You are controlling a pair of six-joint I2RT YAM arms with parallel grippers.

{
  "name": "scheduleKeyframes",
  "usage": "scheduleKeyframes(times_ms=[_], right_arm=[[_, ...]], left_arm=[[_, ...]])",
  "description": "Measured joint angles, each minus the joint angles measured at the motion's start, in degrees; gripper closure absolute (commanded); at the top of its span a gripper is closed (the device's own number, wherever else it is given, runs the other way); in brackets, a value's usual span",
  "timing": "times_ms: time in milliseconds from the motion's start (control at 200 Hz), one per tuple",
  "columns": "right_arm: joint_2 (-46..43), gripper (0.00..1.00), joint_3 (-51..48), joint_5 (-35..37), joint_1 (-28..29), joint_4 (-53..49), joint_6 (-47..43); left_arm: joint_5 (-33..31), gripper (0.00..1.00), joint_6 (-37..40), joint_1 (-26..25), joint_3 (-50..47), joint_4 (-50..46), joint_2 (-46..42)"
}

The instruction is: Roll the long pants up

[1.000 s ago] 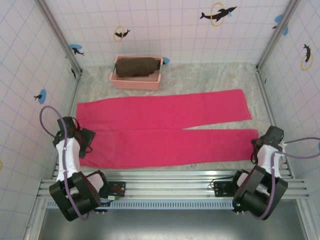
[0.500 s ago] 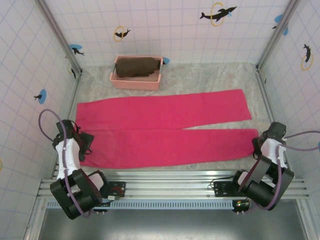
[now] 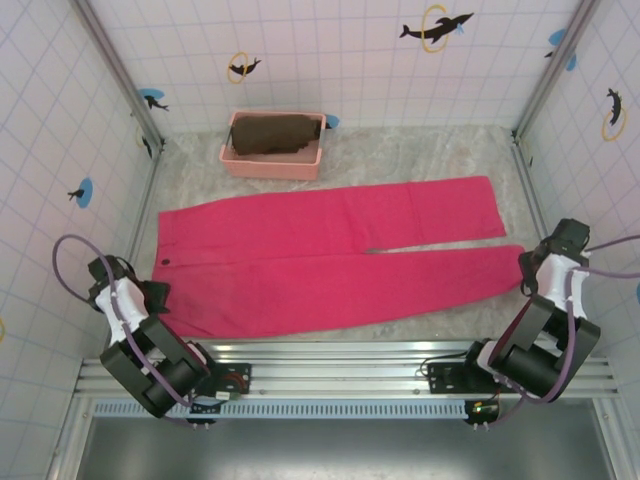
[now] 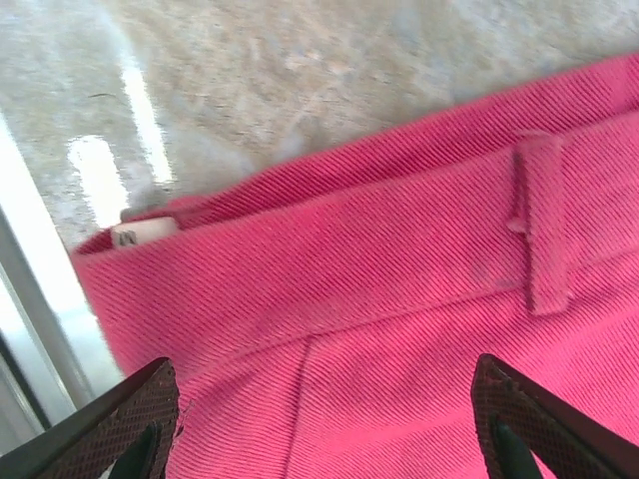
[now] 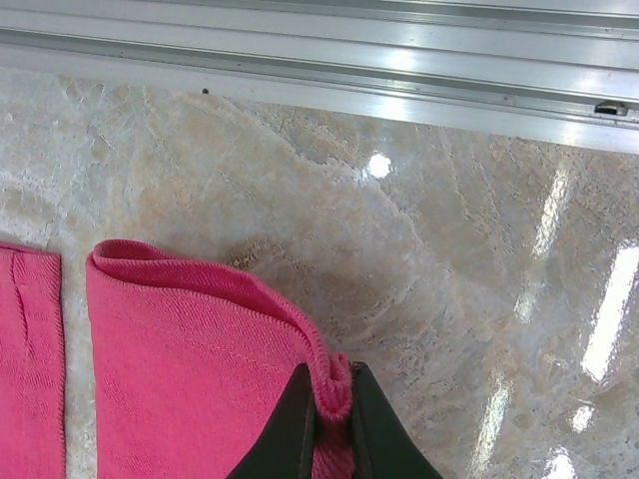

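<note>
The long pants (image 3: pixel 330 255) lie flat across the table, bright magenta, with the waistband at the left and both legs running right. My left gripper (image 3: pixel 155 293) hovers open at the waistband's near corner. In the left wrist view the fingers (image 4: pixel 120 424) stand wide apart over the waistband fabric (image 4: pixel 399 299), near a belt loop (image 4: pixel 544 225). My right gripper (image 3: pixel 527 272) is at the near leg's end. In the right wrist view that gripper (image 5: pixel 332 399) is shut on the hem of the leg (image 5: pixel 190 379), which curls up off the stone top.
A pink basket (image 3: pixel 270 170) holding a dark brown cloth (image 3: pixel 275 133) stands at the back, just beyond the far leg. An aluminium rail (image 3: pixel 330 365) runs along the near edge, and tiled walls close in left and right. Bare stone (image 5: pixel 479 279) lies right of the hem.
The right gripper has drawn the near leg's hem rightward and farther back, and the pants have shifted with it. The left arm has pulled back toward the left wall.
</note>
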Motion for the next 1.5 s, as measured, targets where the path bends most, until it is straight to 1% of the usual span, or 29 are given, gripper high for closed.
scheduleKeyframes(times_ms=[120,235,415,681,771,836,846,871,886,911,936,956,986,1161,1266,1386,1501], right_arm=[[0.9,1.00,0.4,0.9,0.7,0.0,0.0],[1.0,1.00,0.4,1.7,1.2,-0.1,0.1],[1.3,1.00,0.4,2.5,1.4,-0.3,-0.1],[2.4,1.00,1.9,2.4,1.4,-1.3,-0.2],[2.8,1.00,2.3,2.4,1.4,-1.4,-0.3],[2.8,1.00,2.3,2.4,1.4,-1.5,-0.3],[2.8,1.00,2.3,2.4,1.4,-1.5,-0.3],[2.8,1.00,2.3,2.4,1.4,-1.5,-0.3],[2.8,1.00,2.3,2.4,1.4,-1.5,-0.4],[2.9,1.00,2.4,2.4,1.4,-1.5,-0.5],[2.9,1.00,2.4,2.4,1.4,-1.5,-0.6],[2.9,1.00,2.5,2.3,1.4,-1.6,-0.6],[2.9,1.00,2.5,2.2,1.4,-1.5,-0.8],[2.9,1.00,3.0,1.6,1.4,-1.9,-1.9],[2.9,1.00,4.1,0.9,1.4,-2.8,-2.8],[2.9,1.00,6.6,-0.7,1.4,-4.1,-3.4],[2.9,1.00,10.5,-2.8,2.3,-6.1,-4.3]], left_arm=[[-0.4,0.26,1.7,2.3,0.0,-1.5,0.0],[-0.7,0.28,2.4,2.9,-0.2,-2.2,0.0],[-1.7,0.36,2.3,3.0,-1.0,-3.5,0.0],[-5.0,0.38,1.6,3.0,-2.3,-4.5,2.0],[-5.5,0.43,0.7,3.0,-4.3,-4.0,3.0],[-5.4,0.51,0.2,3.0,-5.1,-3.3,2.8],[-5.3,0.55,0.3,3.0,-5.2,-3.1,2.7],[-5.2,0.57,0.1,3.0,-5.3,-2.8,2.5],[-4.9,0.61,0.2,3.0,-5.4,-2.6,2.4],[-4.8,0.63,0.0,3.0,-5.5,-2.3,2.1],[-4.7,0.69,0.1,3.0,-5.7,-1.9,1.9],[-4.6,0.78,0.2,3.0,-5.8,-1.7,1.7],[-4.6,1.00,0.1,3.0,-6.0,-1.4,1.4],[-5.8,1.00,0.7,3.0,-6.0,-1.5,0.5],[-6.7,1.00,1.2,3.0,-4.8,-3.8,-1.5],[-6.5,1.00,2.5,3.0,0.4,-8.2,-5.5],[-4.3,1.00,3.1,2.9,7.4,-10.8,-5.1]])
